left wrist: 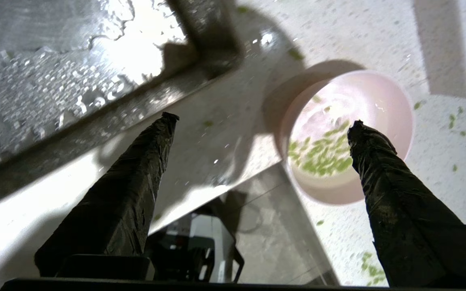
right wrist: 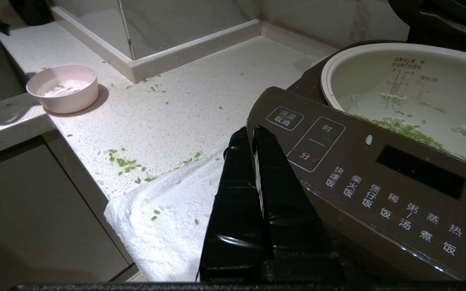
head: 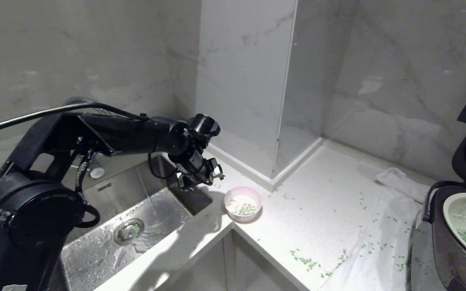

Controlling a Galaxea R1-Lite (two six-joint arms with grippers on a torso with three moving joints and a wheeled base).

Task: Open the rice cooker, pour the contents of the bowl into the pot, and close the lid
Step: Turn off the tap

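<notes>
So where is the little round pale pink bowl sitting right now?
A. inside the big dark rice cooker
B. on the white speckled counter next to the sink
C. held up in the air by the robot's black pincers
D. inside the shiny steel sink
B. The little round pale pink bowl stands on the white speckled counter beside the steel sink, and the left gripper is open above it, holding nothing.
</notes>
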